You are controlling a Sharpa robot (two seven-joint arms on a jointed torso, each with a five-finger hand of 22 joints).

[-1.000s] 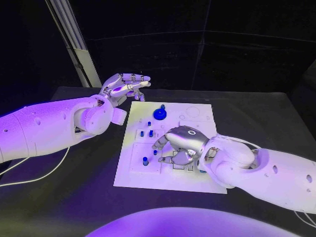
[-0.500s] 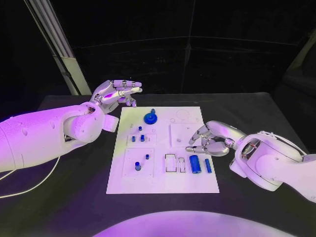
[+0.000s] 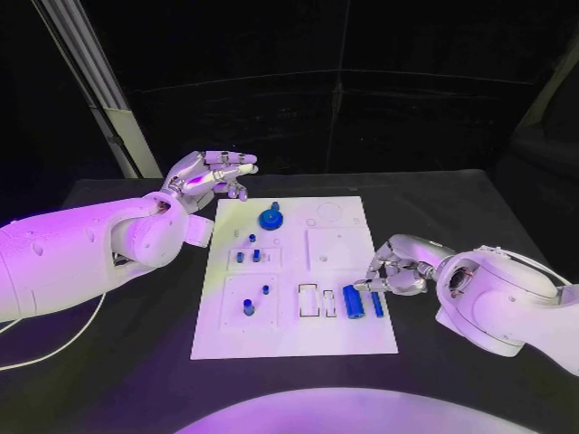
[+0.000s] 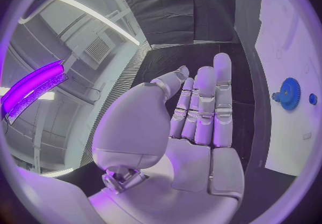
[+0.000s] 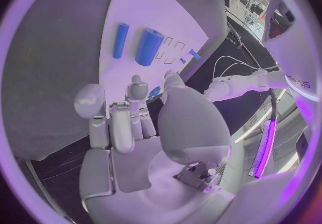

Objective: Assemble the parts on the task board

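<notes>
the right hand [image 3: 396, 268] hangs at the task board's [image 3: 296, 334] right edge, fingers curled in, holding nothing between thumb and fingertip. just beside it on the board lie a thick blue cylinder [image 3: 354, 301] and a thin blue pin [image 3: 377, 303]. the left hand [image 3: 209, 175] hovers off the far left corner, fingers straight, holding nothing, near the blue gear [image 3: 271, 217].

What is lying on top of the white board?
On the task board lie small blue parts: a gear, two cylinders and little pegs. Nothing shows what is beneath the board.
</notes>
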